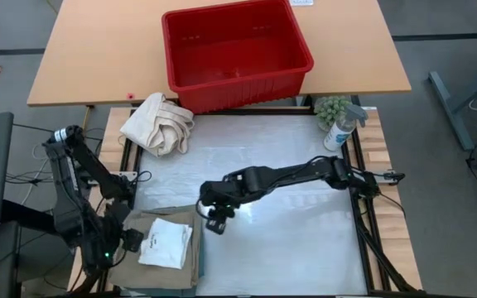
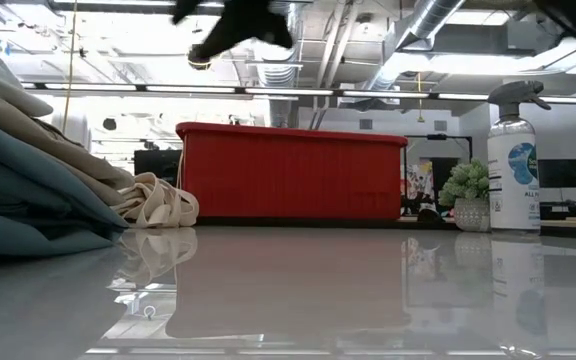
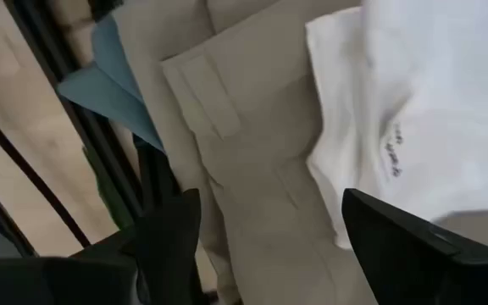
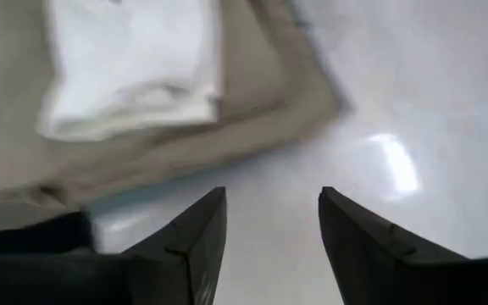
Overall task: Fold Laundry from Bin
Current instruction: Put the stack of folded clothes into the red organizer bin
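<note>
laundry sits stacked at the near left corner of the white table (image 1: 288, 165): tan khaki trousers (image 1: 180, 248) folded flat over a teal-green garment (image 3: 113, 80), with a small white cloth (image 1: 166, 242) on top. the red bin (image 1: 234, 54) stands on the wooden table beyond the far edge and looks empty, so the folding seems nearly finished. the stack's long axis runs roughly from the near edge toward the far one, and the white cloth lies slightly askew on it.

right gripper (image 1: 214, 220) hovers just off the stack's right side, fingers spread, holding nothing. left gripper (image 1: 132, 240) is at the stack's left side, fingers (image 3: 396, 237) spread wide above the trousers and cloth, also holding nothing.

to finish well, both arms should probably lift straight up and clear, without snagging a cloth edge, so the stack keeps its squared shape. a cream canvas bundle (image 1: 157, 124) lies at the far left corner, a spray bottle (image 1: 340, 128) at the far right.
</note>
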